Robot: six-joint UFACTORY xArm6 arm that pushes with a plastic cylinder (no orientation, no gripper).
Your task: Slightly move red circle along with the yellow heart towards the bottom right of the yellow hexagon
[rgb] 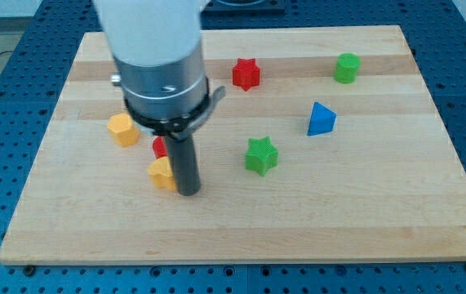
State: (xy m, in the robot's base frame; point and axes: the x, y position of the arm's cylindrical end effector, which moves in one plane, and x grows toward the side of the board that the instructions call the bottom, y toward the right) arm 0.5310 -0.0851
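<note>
Yellow plastic heart (161,173) touches my tip (188,193) on the view's left; the small red circle (160,147), half hidden, sits just above, below-right of the yellow hexagon (122,129) on the wooden tabletop (363,212). No jaws here, nothing held. I'd nudge gently, keeping both together.

Red star (246,73), green cylinder (347,68), blue triangle (321,119), green star (261,155).
</note>
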